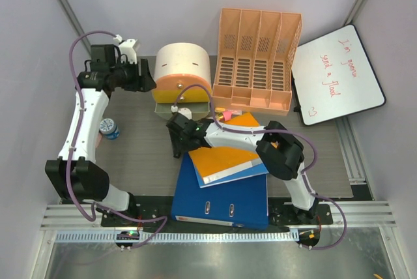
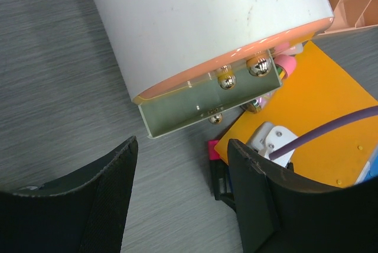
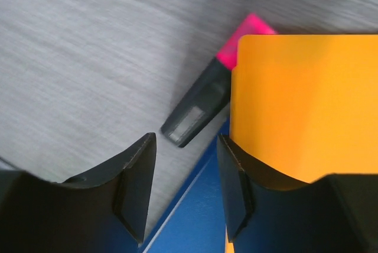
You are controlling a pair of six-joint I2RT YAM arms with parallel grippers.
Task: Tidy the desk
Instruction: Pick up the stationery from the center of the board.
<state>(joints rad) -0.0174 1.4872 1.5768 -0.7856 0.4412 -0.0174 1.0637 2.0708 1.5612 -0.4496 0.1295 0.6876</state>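
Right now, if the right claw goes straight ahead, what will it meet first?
Probably the highlighter, its black end lying just ahead of the right claw, beside the orange folder. Depth is unclear; the desk could come first.

- Bare desk (image 1: 140, 161) runs open from the centre toward 9 o'clock. Only a small blue-capped bottle (image 1: 109, 128) stands there, just beside the left arm.
- At 12 o'clock a white drum organiser (image 1: 182, 67) and a peach file rack (image 1: 257, 57) wall off the far edge, and the drum's drawer (image 1: 181, 104) juts toward the centre.
- From 6 o'clock inward, a blue binder (image 1: 221, 201) topped by an orange folder (image 1: 228, 161) fills the near middle.
- A whiteboard (image 1: 335, 73) blocks 2 o'clock.
- The right gripper (image 3: 186, 146), jaws apart, faces a pink highlighter (image 3: 201, 102) at its 12 o'clock, with bare wood at 10.
- The left gripper (image 2: 183, 146), jaws parted on nothing, faces the drawer at 12 o'clock, with clear wood at 9.
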